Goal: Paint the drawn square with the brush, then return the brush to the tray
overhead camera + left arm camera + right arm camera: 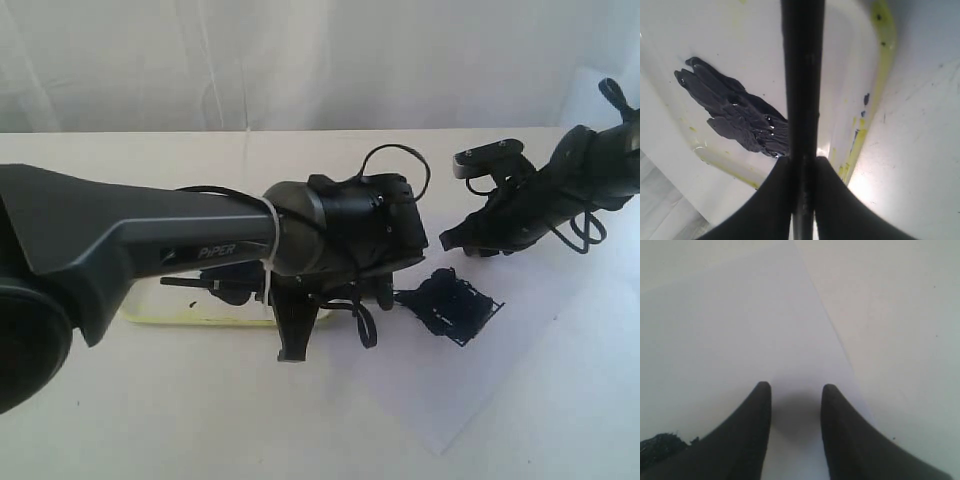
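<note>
Bright, flat, washed-out light; focus is soft throughout. Wet paint (740, 117) beside the left fingers (770, 200) glints with small highlights, and the brush (802, 75) between them is blurred. A faint shadow lies on the paper (740, 330) between the right fingers (752, 430).

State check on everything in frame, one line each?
brush, clamped in left end effector, over tray
left end effector, shut on brush
right end effector, open, empty, above paper sheet
drawn square, filled in dark
tray, holds paint blotch
</note>
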### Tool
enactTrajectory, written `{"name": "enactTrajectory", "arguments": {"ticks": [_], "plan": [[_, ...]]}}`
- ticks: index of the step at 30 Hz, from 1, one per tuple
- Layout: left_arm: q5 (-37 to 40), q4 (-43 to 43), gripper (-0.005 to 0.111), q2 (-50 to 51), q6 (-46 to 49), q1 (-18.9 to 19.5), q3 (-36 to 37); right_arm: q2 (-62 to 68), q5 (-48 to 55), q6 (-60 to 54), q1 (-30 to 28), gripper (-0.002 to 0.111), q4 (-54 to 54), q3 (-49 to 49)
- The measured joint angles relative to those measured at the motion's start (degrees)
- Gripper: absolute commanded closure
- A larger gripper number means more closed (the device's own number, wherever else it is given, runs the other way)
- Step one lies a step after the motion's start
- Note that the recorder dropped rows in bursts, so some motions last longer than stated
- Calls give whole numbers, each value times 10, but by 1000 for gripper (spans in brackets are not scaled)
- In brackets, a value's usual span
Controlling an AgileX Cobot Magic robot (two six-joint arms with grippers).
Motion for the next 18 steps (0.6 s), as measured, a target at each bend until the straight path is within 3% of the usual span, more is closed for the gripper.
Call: {"name": "enactTrajectory", "arguments": {"ticks": [18], "plan": [[0, 3, 107, 0, 5, -34, 0, 0, -1, 0, 0, 75, 0, 0]]}}
